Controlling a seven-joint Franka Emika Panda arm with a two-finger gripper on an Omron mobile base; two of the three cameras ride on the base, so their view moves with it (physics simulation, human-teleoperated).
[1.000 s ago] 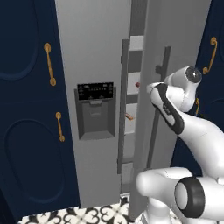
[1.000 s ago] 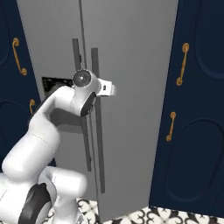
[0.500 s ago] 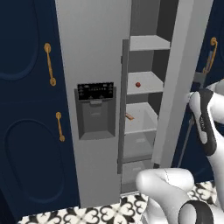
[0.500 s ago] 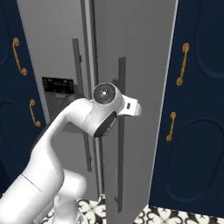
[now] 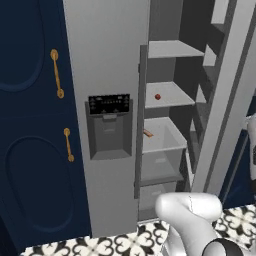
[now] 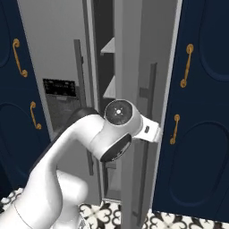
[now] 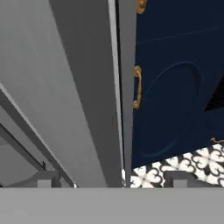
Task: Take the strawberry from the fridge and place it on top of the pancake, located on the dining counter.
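Gripper point(image 7: 111, 177): we see its two dark fingertips low in the hand view, spread well apart with nothing between them, so we list it as released; the edge of the fridge door runs up between the tips.
Fridge door point(image 6: 141, 96): right-hand door, swung open; in the right base view its long dark handle point(image 6: 147, 134) stands just behind our arm's wrist.
Fridge point(image 5: 107, 75): tall, grey, left door shut, black dispenser panel point(image 5: 109, 105) set in that door.
Shelves point(image 5: 170, 97): several light grey shelves show inside the open right half in the left base view, with clear drawers below.
Strawberry point(image 5: 157, 97): tiny red fruit resting on the middle shelf inside the fridge, near its left side, apart from our arm.
Orange item point(image 5: 148, 133): small thin piece lying one level below the strawberry, at the left.
Cabinets point(image 5: 30, 125): navy doors with brass handles point(image 5: 56, 73) flank the fridge on both sides.
Floor point(image 5: 100, 246): patterned black-and-white tiles at the fridge's foot.
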